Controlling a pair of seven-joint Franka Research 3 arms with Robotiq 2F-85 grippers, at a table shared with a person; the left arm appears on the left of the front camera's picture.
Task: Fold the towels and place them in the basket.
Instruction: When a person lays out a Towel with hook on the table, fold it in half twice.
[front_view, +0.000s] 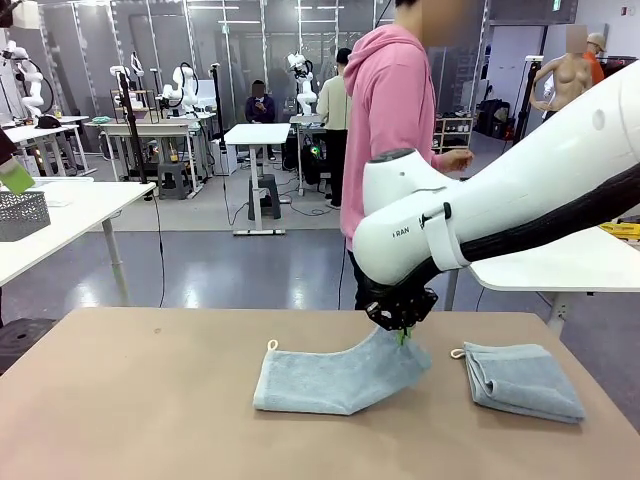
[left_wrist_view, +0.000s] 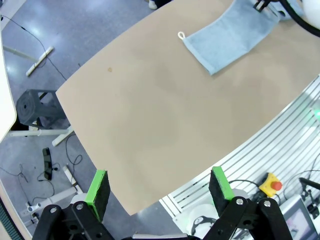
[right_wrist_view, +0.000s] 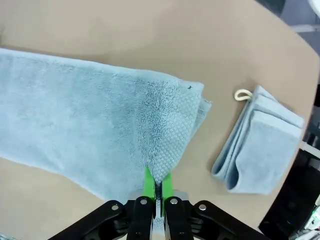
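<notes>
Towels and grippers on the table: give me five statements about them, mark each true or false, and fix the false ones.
1. The right gripper is shut on the spread towel. True.
2. The folded towel lies in a basket. False: it lies on the table.
3. The left gripper holds a towel. False: it is open over bare table.
4. The spread towel's pinched end is raised off the table. True.
5. The two towels overlap. False: they lie apart.
</notes>
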